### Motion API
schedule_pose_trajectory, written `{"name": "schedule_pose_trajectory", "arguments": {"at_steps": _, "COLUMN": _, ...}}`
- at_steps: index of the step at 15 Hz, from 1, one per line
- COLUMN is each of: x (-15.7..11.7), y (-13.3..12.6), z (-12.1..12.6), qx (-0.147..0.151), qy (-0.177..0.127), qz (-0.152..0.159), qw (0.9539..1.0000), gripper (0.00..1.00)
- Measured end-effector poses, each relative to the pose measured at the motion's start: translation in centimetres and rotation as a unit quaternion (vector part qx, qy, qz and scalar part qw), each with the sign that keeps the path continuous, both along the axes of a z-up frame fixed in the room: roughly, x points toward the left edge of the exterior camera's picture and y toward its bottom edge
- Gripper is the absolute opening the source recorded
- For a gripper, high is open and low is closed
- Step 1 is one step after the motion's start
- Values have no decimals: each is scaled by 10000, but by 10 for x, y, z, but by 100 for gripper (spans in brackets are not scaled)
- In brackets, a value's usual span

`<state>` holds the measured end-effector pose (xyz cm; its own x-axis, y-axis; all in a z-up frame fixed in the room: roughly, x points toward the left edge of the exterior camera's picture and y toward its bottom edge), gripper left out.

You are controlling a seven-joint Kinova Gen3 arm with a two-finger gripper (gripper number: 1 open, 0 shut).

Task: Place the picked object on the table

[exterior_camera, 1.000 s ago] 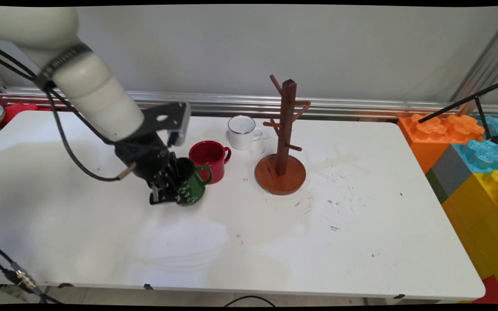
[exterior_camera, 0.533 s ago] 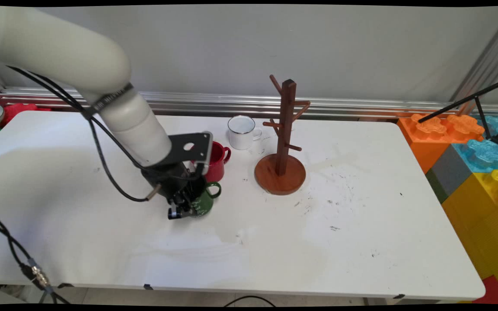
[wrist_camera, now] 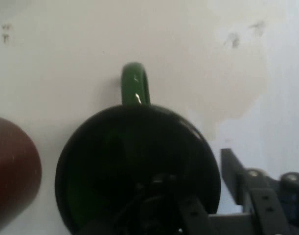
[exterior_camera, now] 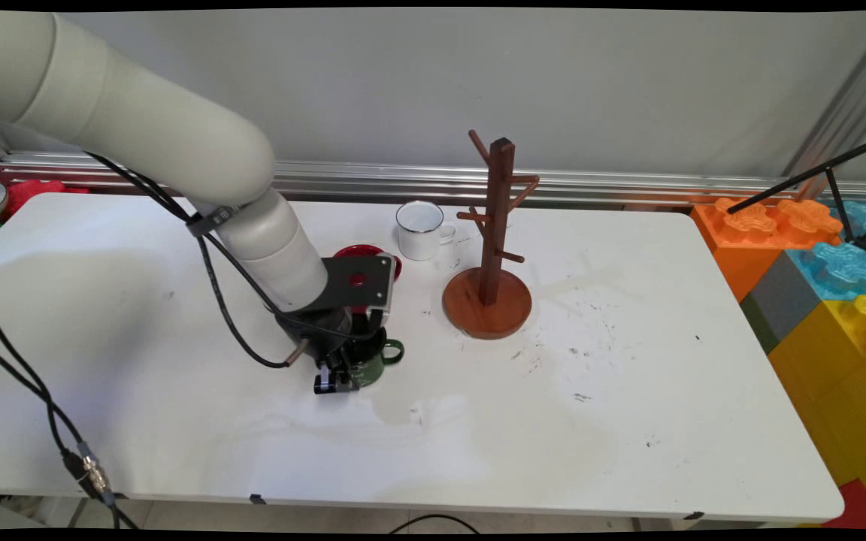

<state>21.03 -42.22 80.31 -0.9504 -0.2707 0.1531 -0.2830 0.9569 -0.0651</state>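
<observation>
On the white table [exterior_camera: 628, 391], the green mug [exterior_camera: 369, 367] stands near the middle, handle toward the wooden mug tree [exterior_camera: 495, 248]. My gripper [exterior_camera: 337, 373] is open around its rim, one finger inside [wrist_camera: 154, 205], one outside [wrist_camera: 237, 178]. The red mug [exterior_camera: 361, 254] sits just behind, the white enamel mug [exterior_camera: 421, 230] farther back.

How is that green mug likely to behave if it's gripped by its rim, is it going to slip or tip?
The green mug looks glazed and rigid, so it probably won't flex but may slip between the gripper fingers. Its handle sticks out to one side, so it could swing slightly. If knocked, it might bump the red mug close behind.
</observation>
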Motion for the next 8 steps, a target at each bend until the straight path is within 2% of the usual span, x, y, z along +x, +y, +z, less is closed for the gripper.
{"name": "schedule_pose_trajectory", "arguments": {"at_steps": 4, "x": -7, "y": -1, "z": -3, "qx": -64, "qy": 15, "qz": -37, "qw": 10000, "gripper": 100}}
{"name": "schedule_pose_trajectory", "arguments": {"at_steps": 8, "x": -9, "y": -1, "z": 7, "qx": -114, "qy": 120, "qz": -43, "qw": 9999, "gripper": 100}}
